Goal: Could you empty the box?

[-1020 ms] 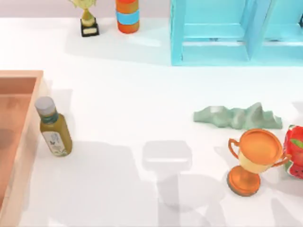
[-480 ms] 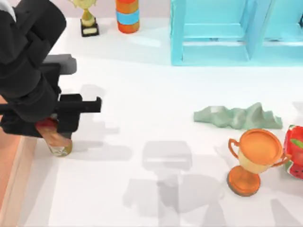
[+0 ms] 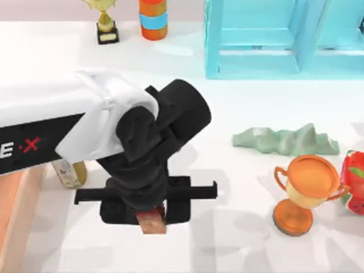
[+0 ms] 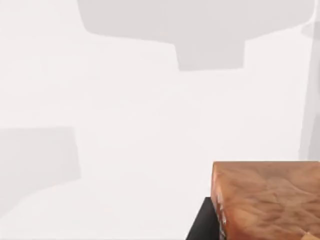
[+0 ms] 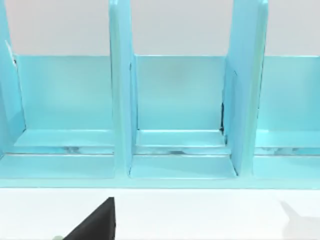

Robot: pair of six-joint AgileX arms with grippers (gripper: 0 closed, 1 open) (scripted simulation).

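1. Orange-tan wood marks the box [image 3: 14, 222], which lies at the top view's left edge, with the left arm's white link crossing above it.
2. From over the box the left arm reaches toward the middle of the surface [image 3: 250, 96], ending in its black left hand [image 3: 151, 219], well apart from the box's near wall.
3. That left hand is pinching a brown block [image 3: 151, 220] with a rough, wood-like face; the block sticks out below the black fingers in the top view.
4. In the left wrist view the brown block [image 4: 267, 200] sits at a corner of the picture against a black finger [image 4: 205, 222], with bare white surface and soft grey shadows beyond it.
5. A green bottle [image 3: 71, 173] with a pale label lies just beside the box's right wall, partly hidden under the arm.
6. Well away from the box, toward the top view's right side, stand an orange trophy cup [image 3: 304, 193], a grey-green rock-like lump [image 3: 284, 140] and a red strawberry-like thing [image 3: 355, 182].
7. Far from the box, along the back edge, are a small gold trophy [image 3: 105, 23] on a black base, an orange can with a blue band [image 3: 153, 18] and a turquoise shelf unit [image 3: 278, 37].
8. Facing the turquoise shelf unit [image 5: 175, 115], the right wrist view shows a bit of a black finger [image 5: 97, 222] of the right hand; whether that hand is spread or pressed together I cannot tell.
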